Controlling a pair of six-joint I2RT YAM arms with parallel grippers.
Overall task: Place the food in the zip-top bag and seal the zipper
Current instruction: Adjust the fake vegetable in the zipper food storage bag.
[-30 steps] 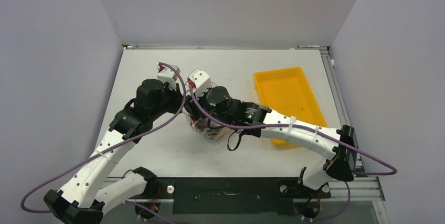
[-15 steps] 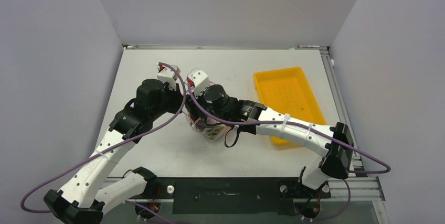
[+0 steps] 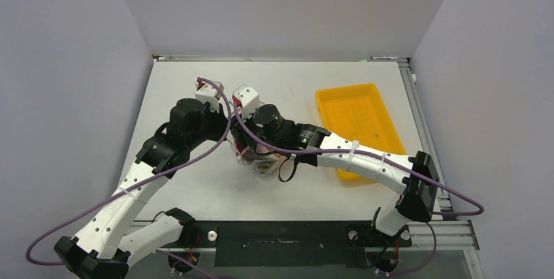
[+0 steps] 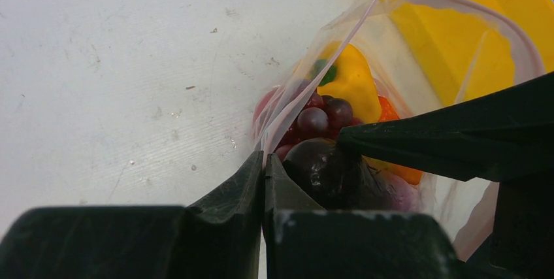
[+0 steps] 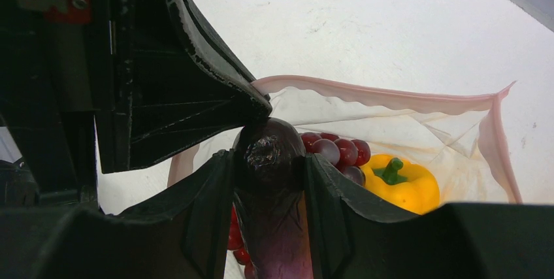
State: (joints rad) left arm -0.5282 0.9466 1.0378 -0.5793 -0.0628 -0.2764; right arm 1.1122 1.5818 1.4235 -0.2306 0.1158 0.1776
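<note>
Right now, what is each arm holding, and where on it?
Left gripper pinches the zip-top bag by its mouth edge. Right gripper grips the eggplant across its sides, near one end.

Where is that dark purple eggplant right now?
In the right wrist view, the eggplant sits between the right fingers, at the zip-top bag's open mouth, beside the grapes and yellow pepper.

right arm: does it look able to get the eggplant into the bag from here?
Likely yes: the left fingers pinch the bag rim, holding its mouth open; the eggplant in the right fingers sits at that opening, with grapes and pepper below.
</note>
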